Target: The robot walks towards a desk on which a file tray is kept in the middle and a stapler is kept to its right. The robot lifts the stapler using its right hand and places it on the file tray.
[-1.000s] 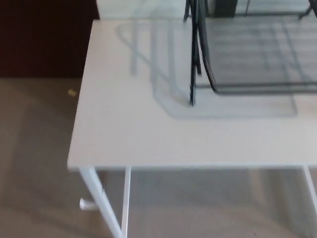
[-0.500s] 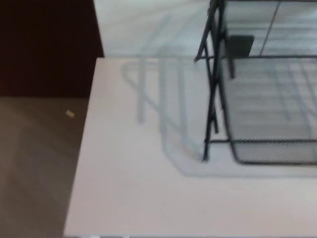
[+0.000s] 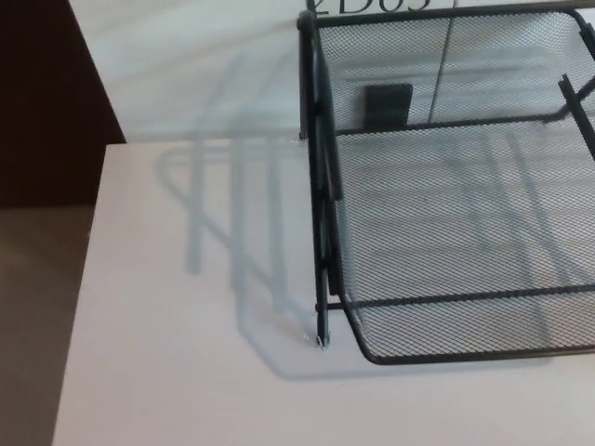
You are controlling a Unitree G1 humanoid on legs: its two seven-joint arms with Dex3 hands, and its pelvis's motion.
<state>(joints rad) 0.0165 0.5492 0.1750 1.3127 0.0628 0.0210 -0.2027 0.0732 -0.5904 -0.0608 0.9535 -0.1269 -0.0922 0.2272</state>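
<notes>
A black wire-mesh file tray (image 3: 321, 200) stands on the white desk (image 3: 177, 353), filling the upper right of the head view and cut off by the right edge. Its upper tier's mesh floor (image 3: 465, 223) is bare. No stapler is visible in this frame. Neither of my hands shows.
The desk's left edge (image 3: 79, 316) runs down the left side, with brown floor (image 3: 37, 307) beyond it. A dark panel (image 3: 46, 102) stands at the upper left. A pale wall rises behind the desk, and a small dark rectangle (image 3: 386, 102) shows through the tray's back mesh.
The whole picture has shifted: the camera has come closer and turned right, so the tray looks larger and more central. The desk's front edge and legs have left the view.
</notes>
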